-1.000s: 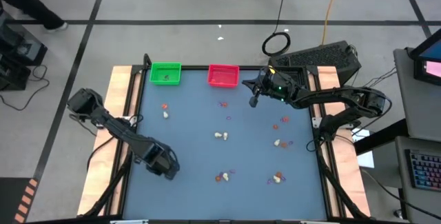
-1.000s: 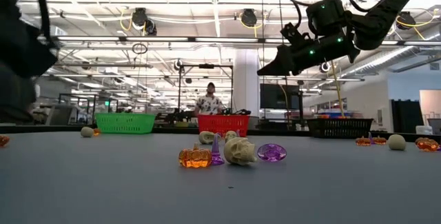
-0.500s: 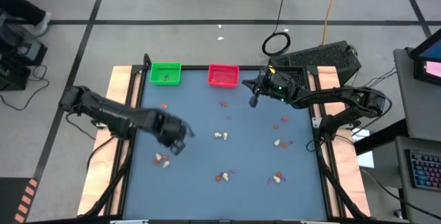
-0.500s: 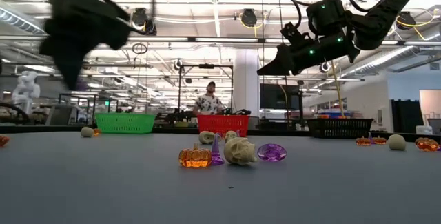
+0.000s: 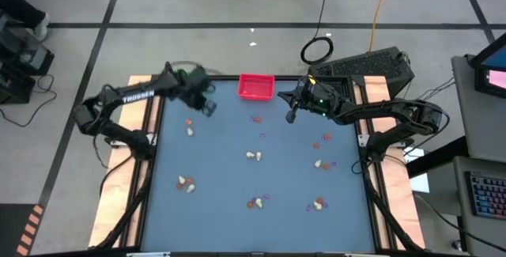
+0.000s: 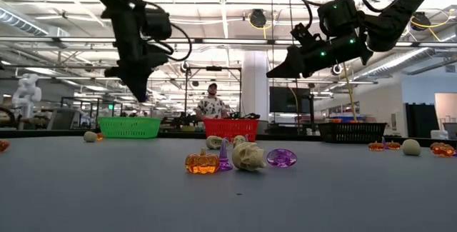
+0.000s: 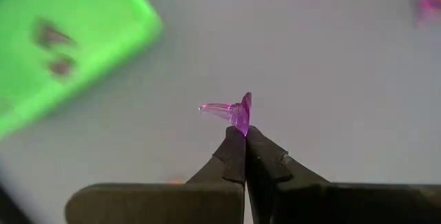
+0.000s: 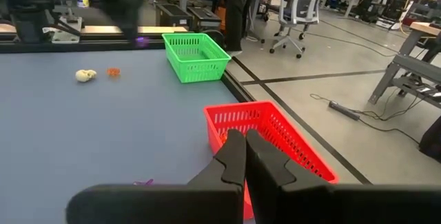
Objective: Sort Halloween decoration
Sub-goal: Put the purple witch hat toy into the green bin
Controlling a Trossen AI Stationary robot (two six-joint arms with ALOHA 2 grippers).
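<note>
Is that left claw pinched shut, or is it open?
Shut. The left gripper's fingers press together, pinching a tiny purple trinket at their tips, near the green tray.

Grey taped floor, office chairs (workshop hall behind).

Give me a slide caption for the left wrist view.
Left gripper, fingers shut on a purple trinket, carries it above the table toward the green tray.
</note>
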